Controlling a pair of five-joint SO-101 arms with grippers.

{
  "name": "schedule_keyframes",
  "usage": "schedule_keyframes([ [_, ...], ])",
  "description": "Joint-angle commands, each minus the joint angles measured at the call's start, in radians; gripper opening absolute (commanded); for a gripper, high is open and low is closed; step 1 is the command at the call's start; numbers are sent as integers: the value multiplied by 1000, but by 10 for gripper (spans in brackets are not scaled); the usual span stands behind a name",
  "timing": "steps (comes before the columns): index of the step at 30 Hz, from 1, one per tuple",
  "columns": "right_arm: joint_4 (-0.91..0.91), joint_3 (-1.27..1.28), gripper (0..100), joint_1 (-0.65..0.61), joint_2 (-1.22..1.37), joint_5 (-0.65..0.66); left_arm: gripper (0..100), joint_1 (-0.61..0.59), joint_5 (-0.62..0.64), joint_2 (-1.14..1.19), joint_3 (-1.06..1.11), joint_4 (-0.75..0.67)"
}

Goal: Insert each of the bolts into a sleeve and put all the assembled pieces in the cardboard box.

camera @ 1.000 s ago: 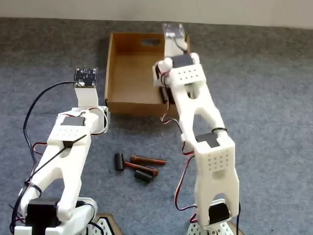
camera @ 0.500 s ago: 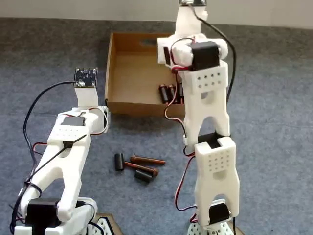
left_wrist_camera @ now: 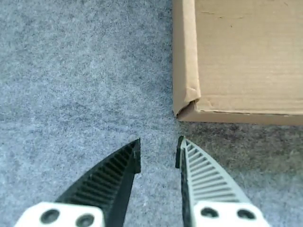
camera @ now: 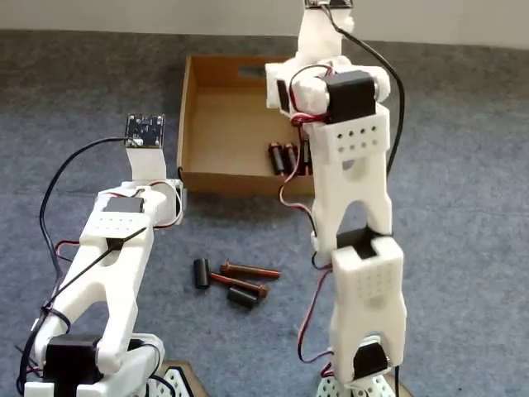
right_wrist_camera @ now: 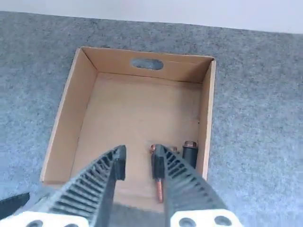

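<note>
Right gripper (right_wrist_camera: 138, 156) hangs parted, seemingly empty, above cardboard box (right_wrist_camera: 182, 71).

The cardboard box (camera: 219, 116) sits at the far middle of the table (camera: 463, 190). Inside it, the assembled pieces (camera: 281, 157) lie side by side in the near right corner, close to the front wall. In front of the box, between the two arms, two bolts (camera: 250, 270) lie next to each other. One sleeve (camera: 201, 273) is just left of them and another sleeve (camera: 242, 298) just in front. The left gripper (left_wrist_camera: 158, 151) hangs just outside the box's near left corner. The right gripper (right_wrist_camera: 138, 161) hangs over the box, above the pieces.
</note>
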Motion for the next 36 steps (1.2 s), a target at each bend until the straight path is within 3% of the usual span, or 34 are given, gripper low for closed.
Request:
schedule_keyframes([
  [1, 13, 311, 94, -65, -274, 3, 136, -7, 6, -4, -12, -18],
  [5, -56, 760, 84, -128, -501, 72, 136, -7, 6, -4, -12, -18],
  [14, -493, 1751, 59, -242, -998, 150, 136, -12, 5, -4, -12, -18],
  [19, -670, 2111, 72, -303, -1196, 221, 136, -120, 26, -10, -13, -18],
  [23, -746, 2253, 146, -349, -1219, 227, 136, -257, 176, -2, -22, -32],
  [26, -782, 2299, 146, -432, -1201, 229, 136, -321, 247, -2, -16, -54],
  [32, -792, 2318, 145, -608, -1171, 295, 136, -328, 258, -2, -12, -54],
  [36, -788, 2319, 145, -613, -1153, 327, 136, -329, 258, -2, -12, -54],
])
